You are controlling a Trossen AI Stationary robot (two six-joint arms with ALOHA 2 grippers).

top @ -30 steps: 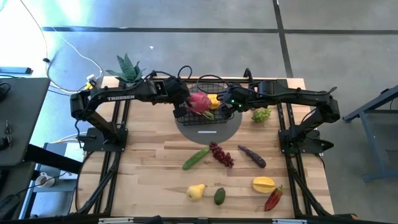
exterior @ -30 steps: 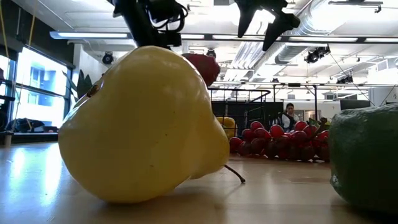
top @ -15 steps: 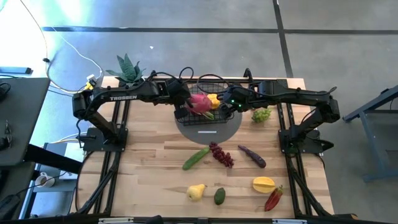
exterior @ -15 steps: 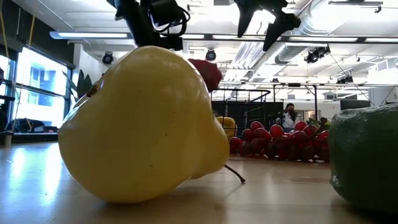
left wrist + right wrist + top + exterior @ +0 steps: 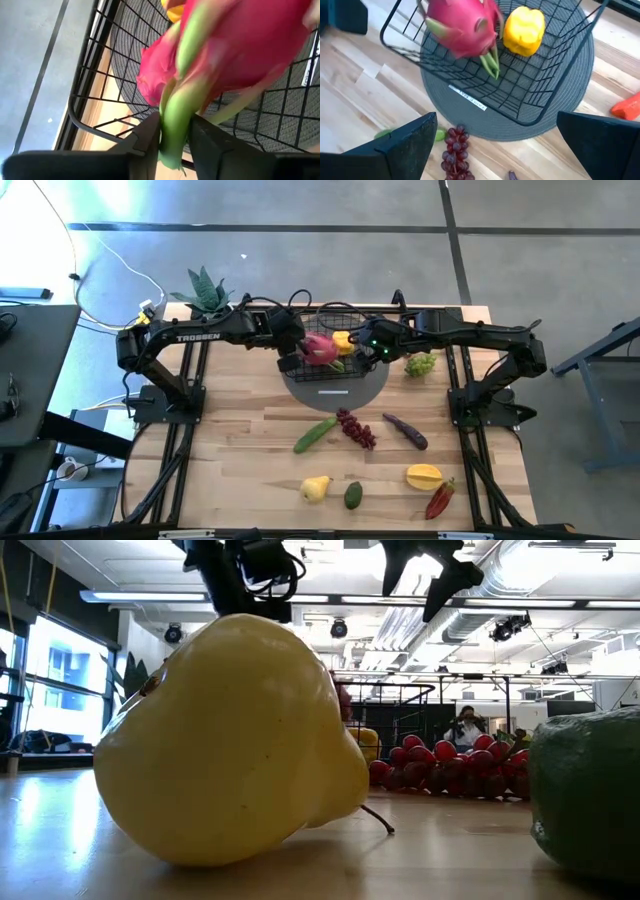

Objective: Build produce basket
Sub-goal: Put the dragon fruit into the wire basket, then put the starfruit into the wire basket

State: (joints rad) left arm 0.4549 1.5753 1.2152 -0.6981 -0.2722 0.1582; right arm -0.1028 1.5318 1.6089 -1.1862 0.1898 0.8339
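Observation:
The black wire basket (image 5: 338,330) stands on the round grey mat (image 5: 335,385) at the table's far middle, with a yellow pepper (image 5: 522,30) inside. My left gripper (image 5: 291,350) is at the basket's left wall, starting to open on a pink dragon fruit (image 5: 320,347) that sits over the basket's left part. The fruit also shows in the right wrist view (image 5: 462,27). My right gripper (image 5: 374,348) hovers open and empty over the basket's right side (image 5: 496,120). In the low view a yellow pear (image 5: 225,740) hides part of the basket. My left gripper is letting go of a green leaf tip (image 5: 172,132) at one end of the dragon fruit between its two fingers (image 5: 145,137). The fingers come from the table's left. The pink body (image 5: 240,45) sticks out beyond the fingers over the basket's mesh; whether it rests on the mesh I cannot tell.
On the near half lie a cucumber (image 5: 315,434), purple grapes (image 5: 356,428), a dark purple vegetable (image 5: 405,430), a starfruit (image 5: 424,476), a red chilli (image 5: 439,498), the pear (image 5: 316,488) and an avocado (image 5: 353,495). Green grapes (image 5: 420,364) lie right of the mat; a potted plant (image 5: 205,288) stands far left.
My left gripper has begun to let go of the dragon fruit; in the low view the fruit has dropped from above the pear to behind it. My right gripper has kept still and open.

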